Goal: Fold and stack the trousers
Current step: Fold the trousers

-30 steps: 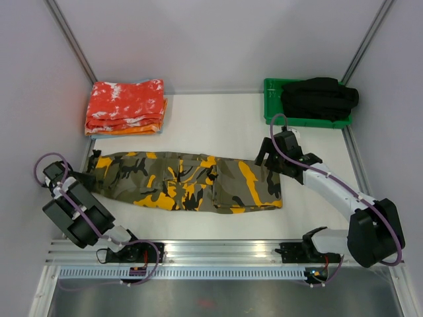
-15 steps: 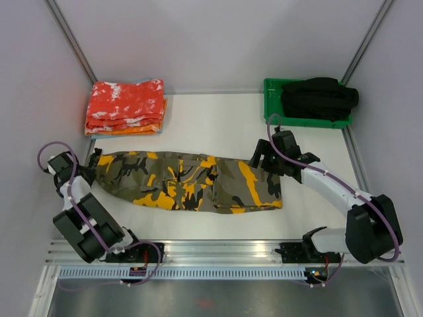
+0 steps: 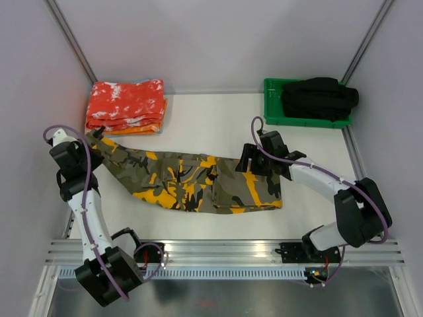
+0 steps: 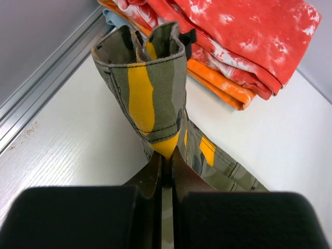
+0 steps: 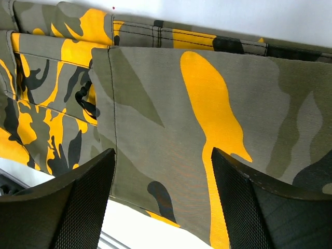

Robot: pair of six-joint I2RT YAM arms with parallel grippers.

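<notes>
Left pincer, overhead view: we see the left pincer point(image 3: 91, 140) at 9 o'clock of the table point(image 3: 198, 125), clamped on the leg end of the trousers point(image 3: 192, 181).
Trousers, overhead view: we find them stretched across the middle of the table, from the gripped cuff at 10 o'clock to the waist end lying flat towards 3 o'clock. The camouflage is olive-grey, black and yellow-orange.
Right pincer, overhead view: the right pincer point(image 3: 246, 160) sits over the far edge of the waist end, at about 2 o'clock of the trousers. We cannot read its jaws from up here.
Folded cloths, overhead view: a stack of red-orange speckled cloths point(image 3: 125, 105) lies at 11 o'clock of the table, just beyond the gripped cuff.
Green tray, overhead view: at 1 o'clock a green tray point(image 3: 271, 109) holds a black garment point(image 3: 319, 98), well apart from the trousers.
Left wrist view: we see both fingers point(image 4: 150, 179) pressed together on a yellow patch of the cloth at 6 o'clock. The cuff juts out beyond them towards 12 o'clock, its hem gaping. The cloth stack fills 1 o'clock and a metal rail point(image 4: 41, 98) runs at 10 o'clock.
Right wrist view: the two fingers point(image 5: 83, 202) stand wide apart at 7 and 5 o'clock with nothing between them. The pocket panel of the trousers fills the view beneath. We cannot tell whether the tips touch the cloth.
</notes>
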